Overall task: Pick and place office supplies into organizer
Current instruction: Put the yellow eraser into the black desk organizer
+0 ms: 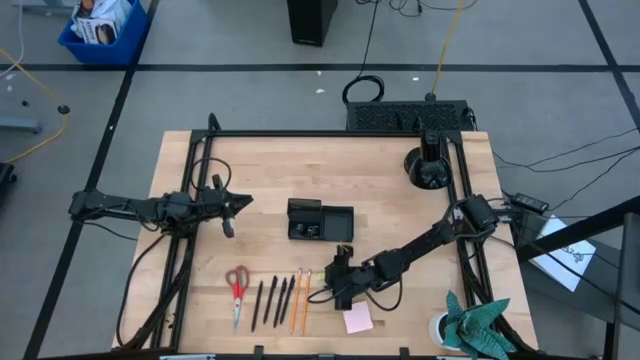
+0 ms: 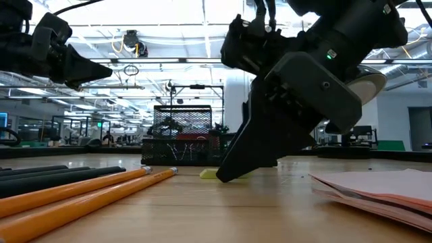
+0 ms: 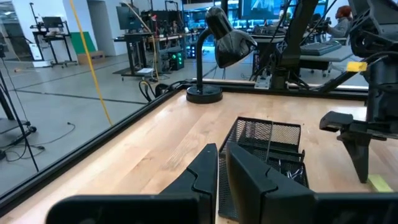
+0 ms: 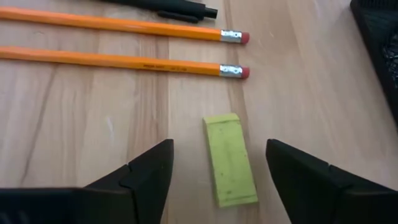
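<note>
Between my two spread fingers, the yellow-green bit lies flat on the wooden table, lengthwise between the tips, touched by neither. That is my right gripper, low over the near part of the table, poised to pinch.

Reading the overhead scene from left to right: my left gripper hangs over the table's left side, fingers pressed nearly together and holding nothing, well apart from the work. Below it the red-handled scissors lie at the near edge, then the thin dark pens, then the orange pencils, all in a row. Behind them, mid-table, sits the organizer, a black mesh tray with something small and dark already in one compartment. Right of the pencils comes my right gripper over the bit, and just beside it the pale pink sticky-note pad. A potted plant stands at the near right corner.

The risks, as I judge them: the bit is thin and low, so if I close too high my tips may skate over it, or flick it away. It lies slightly aslant to my fingers, so an uneven squeeze could spin it toward the pencils' eraser ends, which lie near. Coming down too hard would jam my tips into the wood.
</note>
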Action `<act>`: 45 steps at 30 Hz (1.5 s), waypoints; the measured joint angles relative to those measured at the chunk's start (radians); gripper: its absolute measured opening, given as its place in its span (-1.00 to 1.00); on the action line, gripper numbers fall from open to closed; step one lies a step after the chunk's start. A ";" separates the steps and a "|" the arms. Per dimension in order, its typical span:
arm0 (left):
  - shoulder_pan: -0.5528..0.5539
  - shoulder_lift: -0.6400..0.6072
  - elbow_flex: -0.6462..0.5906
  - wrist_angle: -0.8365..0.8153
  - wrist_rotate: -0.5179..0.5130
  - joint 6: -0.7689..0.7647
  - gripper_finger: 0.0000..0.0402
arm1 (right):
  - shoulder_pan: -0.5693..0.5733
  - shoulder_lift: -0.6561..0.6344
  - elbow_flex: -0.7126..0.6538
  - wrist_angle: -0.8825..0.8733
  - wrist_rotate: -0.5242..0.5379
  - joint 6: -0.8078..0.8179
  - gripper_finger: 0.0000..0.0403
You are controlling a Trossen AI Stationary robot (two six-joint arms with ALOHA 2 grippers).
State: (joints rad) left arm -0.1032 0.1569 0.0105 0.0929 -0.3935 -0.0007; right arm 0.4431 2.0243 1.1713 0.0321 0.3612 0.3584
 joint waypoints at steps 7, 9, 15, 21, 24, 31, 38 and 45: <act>0.000 0.000 0.000 -0.003 0.000 0.004 -0.79 | -0.008 -0.001 -0.001 -0.052 -0.005 -0.021 0.14; 0.000 0.000 0.000 -0.003 0.000 0.005 -0.79 | -0.014 -0.004 -0.029 -0.017 -0.037 -0.010 0.10; 0.000 0.000 0.000 -0.008 0.000 0.005 -0.79 | -0.042 -0.006 -0.144 0.180 -0.132 0.013 -0.03; 0.000 0.000 0.000 -0.008 0.000 0.005 -0.79 | -0.045 -0.009 -0.200 0.290 -0.148 0.015 -0.18; 0.000 0.000 0.000 -0.008 0.000 0.005 -0.79 | -0.045 -0.008 -0.202 0.293 -0.148 0.004 -0.25; 0.000 0.000 0.000 -0.008 0.000 0.004 -0.79 | -0.031 -0.006 -0.202 0.262 -0.121 -0.060 -0.34; 0.000 0.000 0.000 -0.008 0.000 0.004 -0.79 | -0.016 -0.006 -0.202 0.218 -0.055 -0.060 -0.35; 0.000 0.000 0.000 -0.008 0.000 0.004 -0.79 | -0.017 -0.006 -0.203 0.253 -0.054 -0.066 -0.42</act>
State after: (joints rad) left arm -0.1034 0.1570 0.0105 0.0849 -0.3939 0.0029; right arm 0.4263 2.0186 0.9688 0.2851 0.3077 0.2921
